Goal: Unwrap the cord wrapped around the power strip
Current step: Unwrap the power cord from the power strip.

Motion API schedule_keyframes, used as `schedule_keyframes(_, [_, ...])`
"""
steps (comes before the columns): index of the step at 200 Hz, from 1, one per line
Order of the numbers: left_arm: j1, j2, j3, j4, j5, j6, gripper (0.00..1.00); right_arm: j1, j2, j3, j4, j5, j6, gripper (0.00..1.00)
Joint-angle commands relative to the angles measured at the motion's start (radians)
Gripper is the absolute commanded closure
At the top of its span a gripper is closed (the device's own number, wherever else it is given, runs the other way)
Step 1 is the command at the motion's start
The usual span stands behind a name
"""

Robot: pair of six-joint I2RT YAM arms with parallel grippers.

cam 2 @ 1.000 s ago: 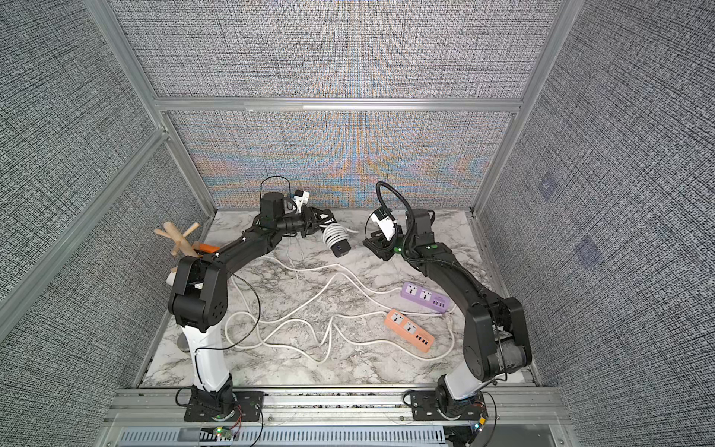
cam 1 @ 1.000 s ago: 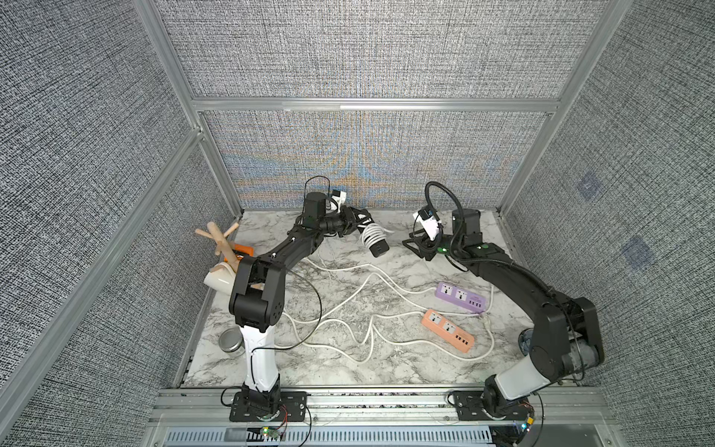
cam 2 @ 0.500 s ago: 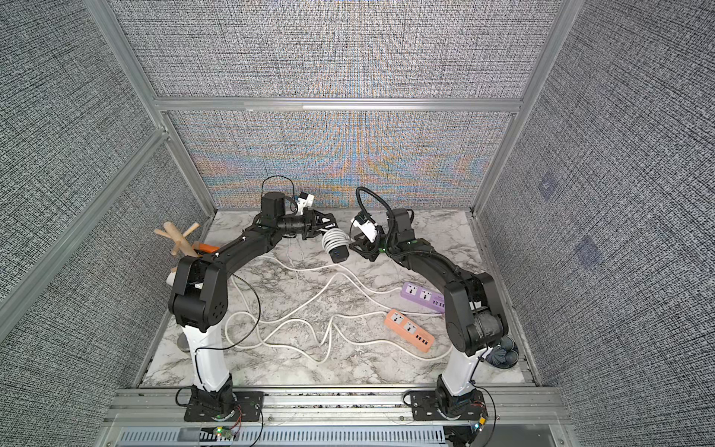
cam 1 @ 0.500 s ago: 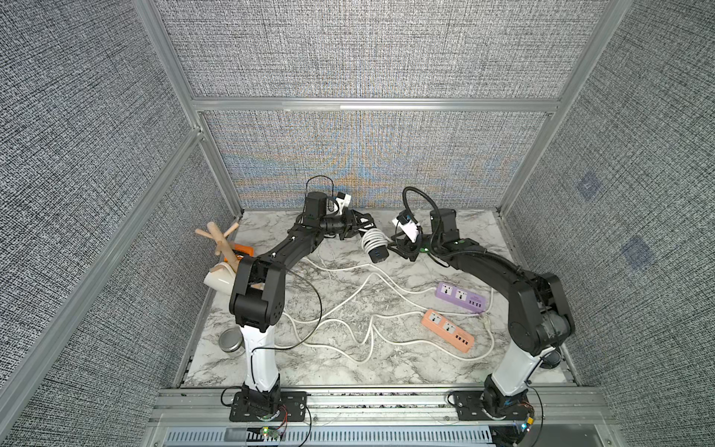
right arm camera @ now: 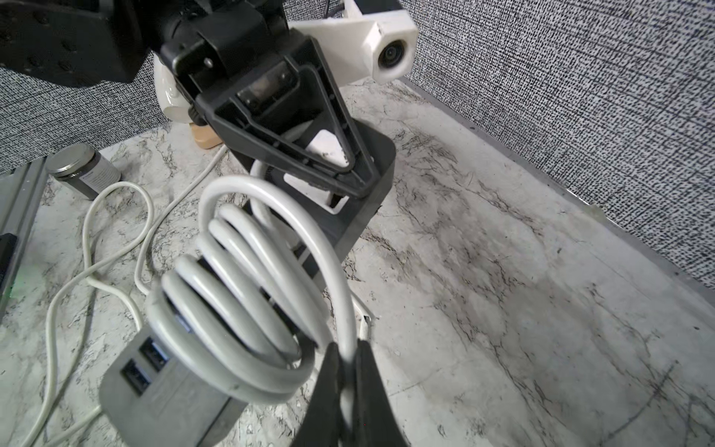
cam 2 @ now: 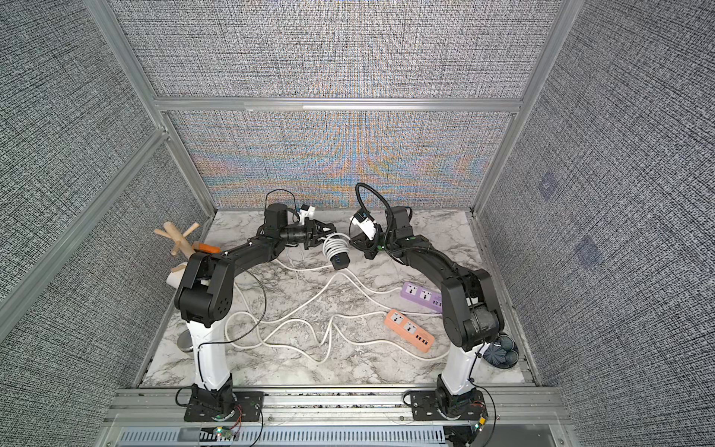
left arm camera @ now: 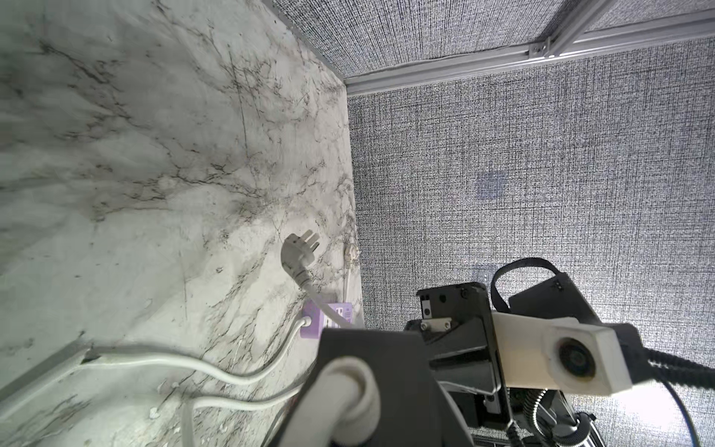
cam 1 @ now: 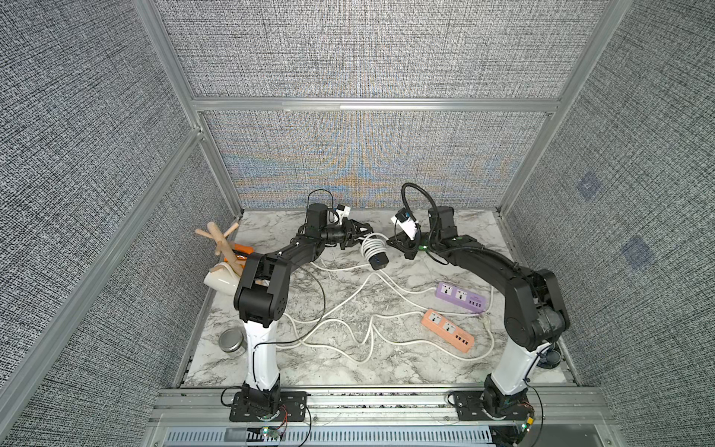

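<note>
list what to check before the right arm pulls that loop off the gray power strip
1. Left gripper holds the gray power strip: ok, clamped on one end.
2. Right gripper has the cord: ok, shut on the outermost loop.
3. Only one strand pinched: ok, a single strand sits between its fingers.
4. Other turns loose enough to slide: cannot tell; several sit snug around the strip.
5. Cord's free end traced: ok, its white plug is in the air near the right gripper, clear of the loose cords.
</note>
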Motion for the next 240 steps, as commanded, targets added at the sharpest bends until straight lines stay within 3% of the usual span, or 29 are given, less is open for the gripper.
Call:
schedule_keyframes(1, [0.0, -0.014, 0.001, 0.008, -0.05, 0.028, 1.0, 0.001, -0.026, 0.027, -0.016, 0.0, -0.014, 1.0])
schedule_keyframes(34, [0.006, -0.021, -0.039, 0.07, -0.196, -0.06, 1.0, 0.026, -0.086, 0.056, -0.096, 0.065, -0.04, 1.0])
schedule_keyframes(74, [0.034, 0.065, -0.105, 0.487, -0.335, -0.402, 1.0, 0.056, -0.165, 0.012, -0.14, 0.056, -0.078, 1.0])
schedule_keyframes(91, [0.034, 0.083, -0.089, 0.506, -0.38, -0.432, 1.0, 0.072, -0.17, -0.01, -0.174, 0.067, -0.106, 1.0])
schedule_keyframes(113, [0.037, 0.08, -0.074, 0.498, -0.413, -0.444, 1.0, 0.077, -0.147, -0.037, -0.213, 0.182, -0.117, 1.0])
schedule_keyframes(165, [0.069, 0.059, -0.104, 0.564, -0.36, -0.504, 1.0, 0.018, -0.11, -0.078, -0.204, 0.313, -0.018, 1.0])
schedule_keyframes(208, [0.107, 0.038, -0.198, 0.614, -0.266, -0.502, 1.0, -0.074, -0.083, -0.063, -0.169, 0.299, 0.118, 1.0])
schedule_keyframes(240, [0.142, 0.034, -0.291, 0.712, -0.259, -0.539, 1.0, -0.12, -0.055, -0.071, -0.139, 0.306, 0.175, 1.0])
